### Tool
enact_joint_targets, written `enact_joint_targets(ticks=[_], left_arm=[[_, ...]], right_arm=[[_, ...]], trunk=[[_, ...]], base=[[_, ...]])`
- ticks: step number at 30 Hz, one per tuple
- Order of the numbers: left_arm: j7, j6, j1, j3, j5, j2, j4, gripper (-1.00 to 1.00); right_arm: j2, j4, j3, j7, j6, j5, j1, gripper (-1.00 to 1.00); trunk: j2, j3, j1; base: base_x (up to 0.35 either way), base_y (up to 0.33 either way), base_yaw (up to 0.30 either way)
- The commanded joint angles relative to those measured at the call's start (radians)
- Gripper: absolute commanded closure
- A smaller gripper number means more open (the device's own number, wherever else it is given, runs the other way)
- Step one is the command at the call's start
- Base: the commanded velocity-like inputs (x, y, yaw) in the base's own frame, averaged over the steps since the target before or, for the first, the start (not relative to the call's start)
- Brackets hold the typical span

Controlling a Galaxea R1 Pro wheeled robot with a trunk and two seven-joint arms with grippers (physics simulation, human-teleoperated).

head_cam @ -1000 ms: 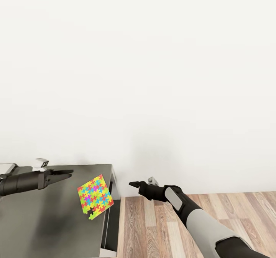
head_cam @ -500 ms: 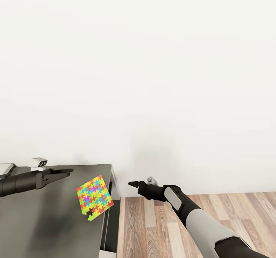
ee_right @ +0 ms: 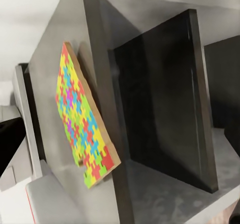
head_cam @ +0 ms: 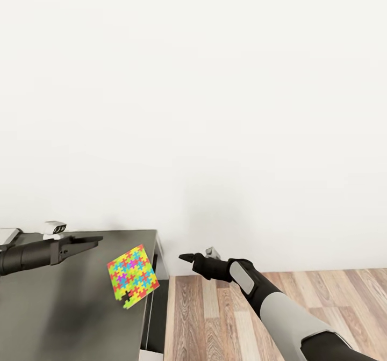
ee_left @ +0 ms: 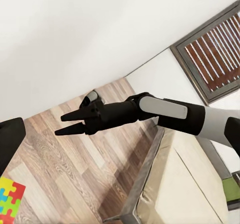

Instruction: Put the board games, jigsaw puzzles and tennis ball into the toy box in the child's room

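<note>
- The white wall point(head_cam: 215, 92) takes up most of the head view, above the wood floor point(head_cam: 215, 318).
- The table point(head_cam: 59, 307), its dark grey end section, sits at lower left beside the floor.
- The bed point(ee_left: 185, 184), with beige mattress and grey frame, shows in the left wrist view.
- The right gripper point(head_cam: 185, 257) hangs over the floor just off the table's end, fingers slightly parted, grasping nothing.
- The left gripper point(head_cam: 91, 239) hovers above the table; whether its fingers are parted cannot be told.
- The jigsaw puzzle point(head_cam: 133, 275) lies at the table's end edge, one corner overhanging, apart from both grippers.
</note>
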Motion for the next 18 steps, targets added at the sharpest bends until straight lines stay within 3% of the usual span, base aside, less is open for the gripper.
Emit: enact_joint_targets(ticks=[1,18], left_arm=[[-0.004,0.011,0.000,0.000,-0.001,0.000,0.000,-1.00],[-0.004,0.012,0.000,0.001,-0.001,0.000,0.000,-1.00]], right_arm=[[0.000,0.000,0.003,0.001,0.002,-0.003,-0.001,-1.00],[0.000,0.000,0.003,0.001,0.004,-0.003,-0.001,-1.00]], trunk=[[-0.001,-0.001,0.000],[-0.001,-0.001,0.000]], base=[[-0.071,0.063,0.000],[-0.065,0.100,0.000]])
